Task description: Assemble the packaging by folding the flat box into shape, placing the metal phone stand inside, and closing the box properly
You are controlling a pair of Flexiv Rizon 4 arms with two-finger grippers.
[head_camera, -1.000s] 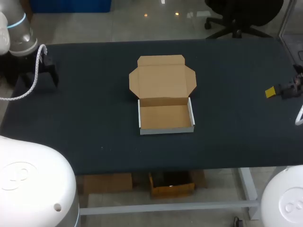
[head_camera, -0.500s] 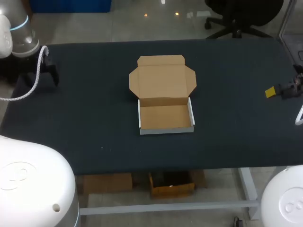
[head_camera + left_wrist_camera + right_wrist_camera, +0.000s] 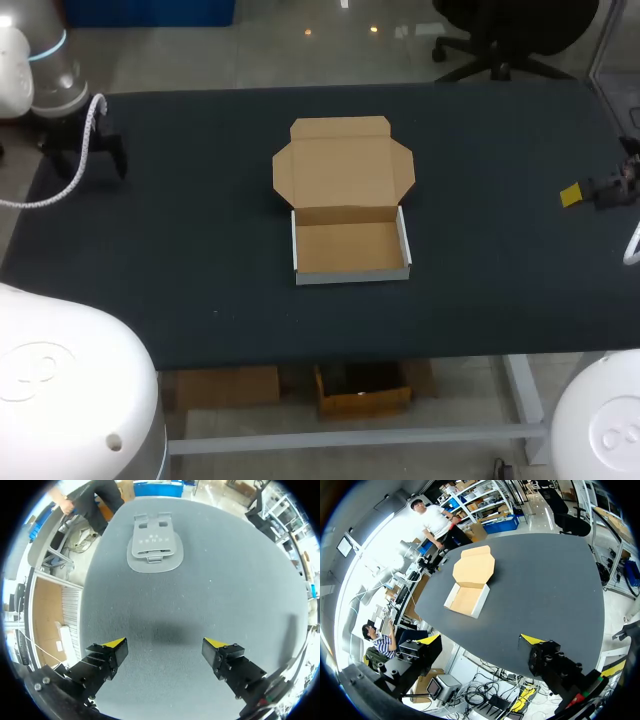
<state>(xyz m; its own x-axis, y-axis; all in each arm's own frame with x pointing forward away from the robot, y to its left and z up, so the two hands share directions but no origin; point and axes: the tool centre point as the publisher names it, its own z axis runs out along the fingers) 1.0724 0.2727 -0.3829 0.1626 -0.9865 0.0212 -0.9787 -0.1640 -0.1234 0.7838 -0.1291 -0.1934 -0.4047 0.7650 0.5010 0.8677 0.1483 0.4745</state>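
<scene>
Since a moment ago, the left arm [image 3: 40, 70] has slid a little toward the middle of the table [image 3: 500, 280], and its dark fingers now look turned and spread out more from above. The box and the right arm have not moved.

The box [image 3: 350, 205] sits in the middle of the table. Its brown tray has its short white walls standing up. The lid [image 3: 343, 165] lies open and flat behind the tray, on the far side, with its small flaps spread out.

The left gripper [image 3: 85, 150] is at the far left corner of the table, well apart from the box. A white cable [image 3: 70, 175] hangs in a loop beside it. In the left wrist view, the left gripper [image 3: 165, 645] is spread wide with nothing between its yellow tips. The metal phone stand [image 3: 154, 544] lies flat on the table [image 3: 240, 580] ahead of the fingers, near the table's edge. It is gray with a rounded base. From above, I cannot see the stand.

The right gripper [image 3: 600, 192] is at the right edge of the table, also well apart from the box. In the right wrist view, the right gripper [image 3: 481, 640] is spread wide and holds nothing. It hangs by the table's edge, and the box [image 3: 470, 580] is far ahead of it, across bare dark table [image 3: 545, 580].
</scene>
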